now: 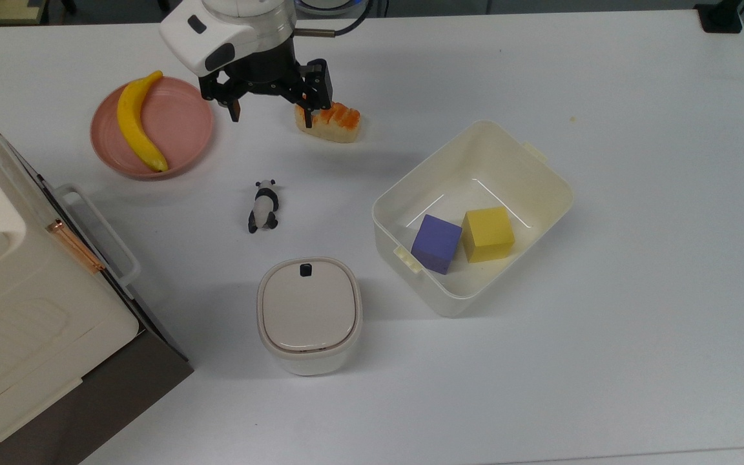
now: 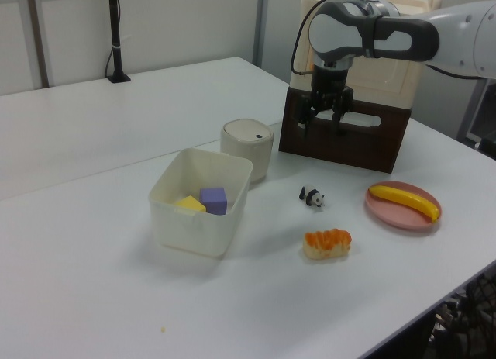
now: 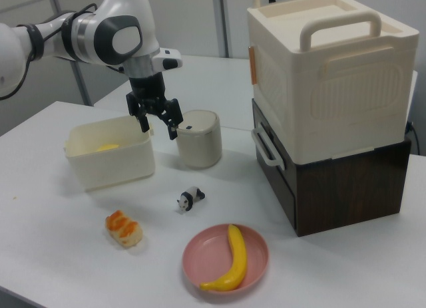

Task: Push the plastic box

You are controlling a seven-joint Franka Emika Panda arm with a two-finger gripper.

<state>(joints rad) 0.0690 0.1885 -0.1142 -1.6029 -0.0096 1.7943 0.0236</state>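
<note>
Open end effector (image 1: 272, 111) hangs seemingly well clear of the plastic box (image 1: 540, 169).

cream plastic box (image 1: 543, 169), purple cube (image 1: 436, 243), yellow cube (image 1: 487, 234)

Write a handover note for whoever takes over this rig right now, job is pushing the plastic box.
Gripper: open, empty, raised above the table between the pink plate and the bread piece in the top view.
Plastic box: on the table toward the top view's right, apart from the gripper, holding a purple cube and a yellow cube. The lidded canister stands to its left in the top view.
Done: no contact yet.
Left: reach the box wall and push.
</note>
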